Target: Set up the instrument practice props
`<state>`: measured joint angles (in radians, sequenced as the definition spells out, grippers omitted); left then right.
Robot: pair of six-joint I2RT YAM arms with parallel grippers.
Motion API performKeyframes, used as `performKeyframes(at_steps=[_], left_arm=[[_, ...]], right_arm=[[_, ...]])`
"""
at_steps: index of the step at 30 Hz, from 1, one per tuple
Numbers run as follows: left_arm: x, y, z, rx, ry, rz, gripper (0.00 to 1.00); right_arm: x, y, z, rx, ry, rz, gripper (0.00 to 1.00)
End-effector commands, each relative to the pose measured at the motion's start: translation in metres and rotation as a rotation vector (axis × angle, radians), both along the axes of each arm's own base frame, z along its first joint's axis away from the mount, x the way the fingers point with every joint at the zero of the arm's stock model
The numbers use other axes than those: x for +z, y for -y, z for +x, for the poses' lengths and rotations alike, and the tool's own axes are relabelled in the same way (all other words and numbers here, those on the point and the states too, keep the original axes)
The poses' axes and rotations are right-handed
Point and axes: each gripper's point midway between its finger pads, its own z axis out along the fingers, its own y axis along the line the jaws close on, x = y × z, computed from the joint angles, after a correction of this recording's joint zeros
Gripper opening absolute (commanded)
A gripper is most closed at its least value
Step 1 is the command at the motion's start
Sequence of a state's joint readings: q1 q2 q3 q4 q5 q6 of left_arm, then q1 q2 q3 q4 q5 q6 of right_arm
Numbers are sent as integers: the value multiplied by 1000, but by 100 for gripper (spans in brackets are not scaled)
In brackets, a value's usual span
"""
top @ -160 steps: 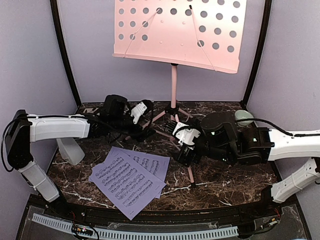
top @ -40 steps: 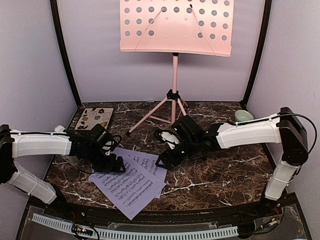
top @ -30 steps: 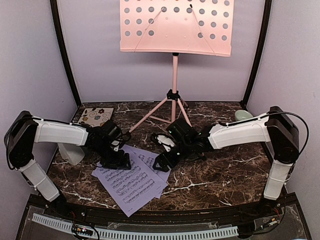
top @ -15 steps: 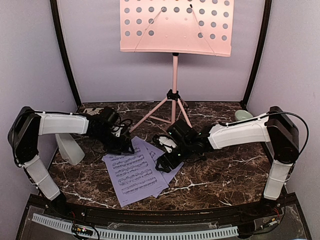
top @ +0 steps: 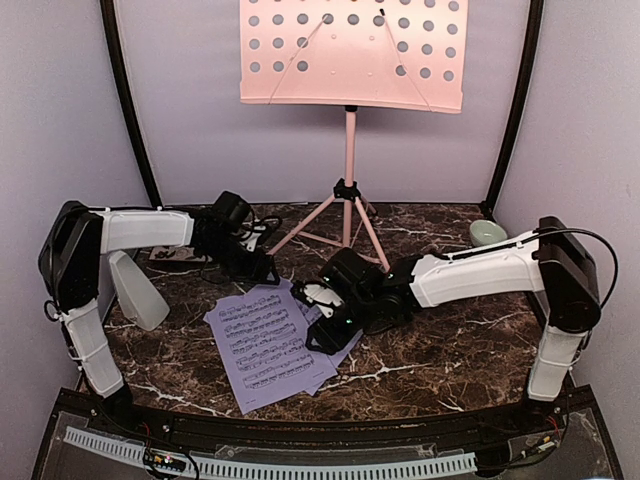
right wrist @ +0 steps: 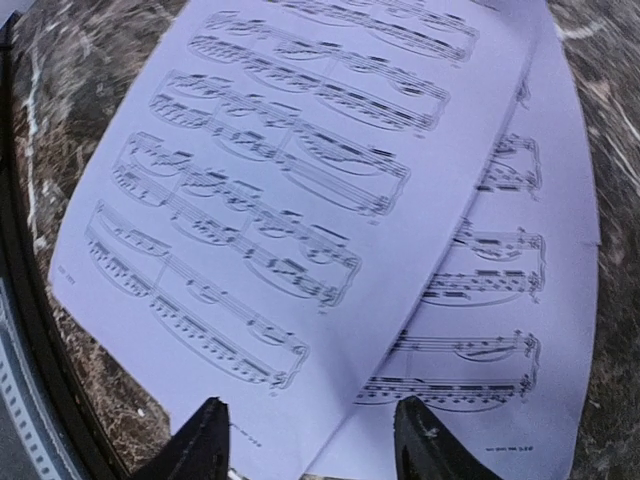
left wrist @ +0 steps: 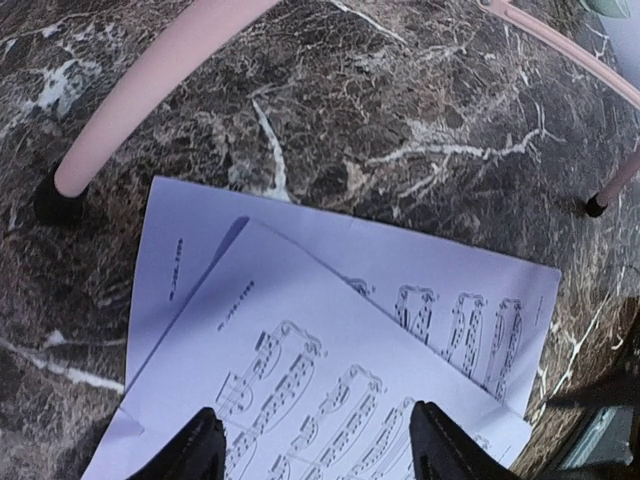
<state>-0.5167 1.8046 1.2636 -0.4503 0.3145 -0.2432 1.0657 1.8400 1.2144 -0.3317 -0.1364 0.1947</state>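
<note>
Lavender music sheets (top: 268, 345) are shown flat on the near table (top: 450, 340), long axis near-to-far, with the left gripper (top: 262, 272) at their far edge and the right gripper (top: 318, 335) at their right edge, both spread empty.

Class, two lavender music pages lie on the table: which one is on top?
The page on the left arm's side: all its staves show and its edge crosses over the other page, which only peeks out beside it.
</note>
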Motion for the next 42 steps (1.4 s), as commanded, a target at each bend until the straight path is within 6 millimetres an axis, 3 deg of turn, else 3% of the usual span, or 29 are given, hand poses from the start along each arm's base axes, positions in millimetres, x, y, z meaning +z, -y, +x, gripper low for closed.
performKeyframes(at_steps=[1,7,12,17,21,26,29,31,34,37,40,42], left_arm=[[-1,17,19,-54,30,-33,57],[-23,22,33,-47,49,-26,44],[-42,8,24,-27,15,37,41],[-63,-16,-12,-23,-54,100,39],[-61,-36,-42,-14,-76,122,38],[-59,-55,-85,19,-133,114,37],[-48,-58,-105,16,-147,79,37],[-32,-51,-111,-9,-125,11,39],[-5,-40,-102,-46,-41,-60,43],[10,-32,-74,-66,32,-36,56],[-9,-24,-49,-99,-14,45,64],[-13,-15,-31,-116,-15,57,65]], right_arm=[[23,-28,-13,36,28,78,50],[-3,-44,-23,73,19,37,29],[-28,-36,-24,37,-12,-23,21],[-39,-10,-15,-9,13,-113,19],[-36,13,2,-57,42,-153,18],[-36,38,37,-124,78,-193,18],[-32,36,59,-140,110,-194,18],[-21,24,71,-130,143,-179,19],[4,1,82,-108,172,-128,20],[34,-8,72,-83,178,-63,22],[47,-10,42,-47,143,-1,25],[41,-14,23,-33,102,22,25]])
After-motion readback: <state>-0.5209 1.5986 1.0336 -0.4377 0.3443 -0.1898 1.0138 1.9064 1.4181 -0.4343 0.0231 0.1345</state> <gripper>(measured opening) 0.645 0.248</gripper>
